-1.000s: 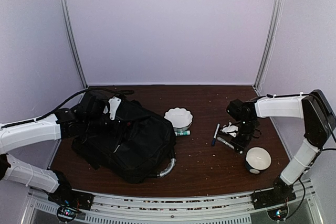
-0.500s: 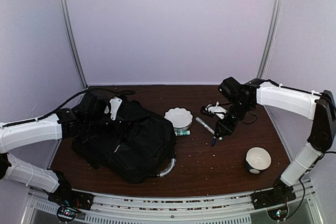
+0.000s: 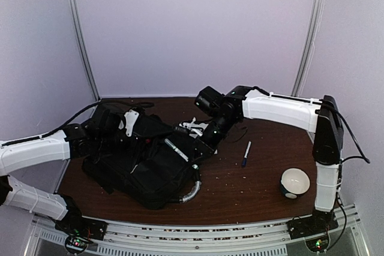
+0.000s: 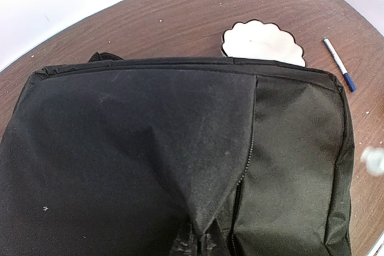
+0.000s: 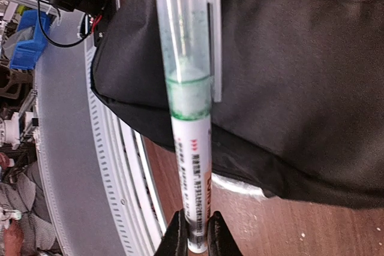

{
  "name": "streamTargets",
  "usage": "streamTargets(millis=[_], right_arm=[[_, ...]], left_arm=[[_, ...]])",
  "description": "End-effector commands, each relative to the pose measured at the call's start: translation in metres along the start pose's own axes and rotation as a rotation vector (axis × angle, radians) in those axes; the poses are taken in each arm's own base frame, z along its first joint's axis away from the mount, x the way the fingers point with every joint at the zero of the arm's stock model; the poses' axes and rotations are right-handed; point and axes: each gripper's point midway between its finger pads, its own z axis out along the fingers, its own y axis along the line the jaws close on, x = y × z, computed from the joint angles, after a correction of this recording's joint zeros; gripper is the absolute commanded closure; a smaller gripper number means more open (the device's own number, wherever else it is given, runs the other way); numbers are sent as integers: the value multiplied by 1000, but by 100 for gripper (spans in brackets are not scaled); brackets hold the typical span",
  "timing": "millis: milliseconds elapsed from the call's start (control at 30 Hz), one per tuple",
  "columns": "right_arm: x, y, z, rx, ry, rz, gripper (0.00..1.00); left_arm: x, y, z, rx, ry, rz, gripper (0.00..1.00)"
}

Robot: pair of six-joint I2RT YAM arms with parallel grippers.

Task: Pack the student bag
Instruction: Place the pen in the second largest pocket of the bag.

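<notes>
**A:** From above, where does the student bag [image 3: 141,163] lie?

**B:** On the left half of the counter [image 3: 240,190], its silvery handle [image 3: 191,193] at the near right corner; the left arm [image 3: 36,151] rests on its far left edge; the right arm [image 3: 282,107] reaches across from the right, with a clear-capped marker [image 3: 177,150] over the bag's right side.

**A:** And loose things?

**B:** A blue-capped pen [image 3: 246,154] lies right of the bag; a round white bowl [image 3: 294,182], dark outside, sits towards the near right.

**A:** The left wrist?

**B:** Black cloth fills most of it, gathered to a peak at the bottom edge; the left fingers' tips show there, closed together, seemingly on that fold; a white scalloped dish [image 4: 261,41] shows just past the bag's far edge, the pen further right.

**A:** The right wrist?

**B:** The right fingers [image 5: 175,238] are clamped on the marker's printed end; its barrel, green inside, runs away from them in front of the bag's black side; brown counter shows below.
</notes>
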Motion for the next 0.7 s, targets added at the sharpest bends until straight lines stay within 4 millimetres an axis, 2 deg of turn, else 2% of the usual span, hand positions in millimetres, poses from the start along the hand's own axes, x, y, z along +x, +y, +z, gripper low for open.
streamTargets(millis=[0,133,333,533,667], right_arm=[[-20,27,14,-130,-3,58,98],[-33,36,33,-157,7,91,97],[-37,27,63,-187,25,223,97],[-44,24,80,-193,30,270,96],[-56,21,89,-149,25,253,96]], left_arm=[[-57,-8,-21,34,-227,-2,100],[-56,-7,-23,32,-234,-8,100],[-55,-5,-28,32,-251,-18,100],[-53,-7,-28,40,-250,-17,100],[-53,-9,-26,54,-253,-20,100]])
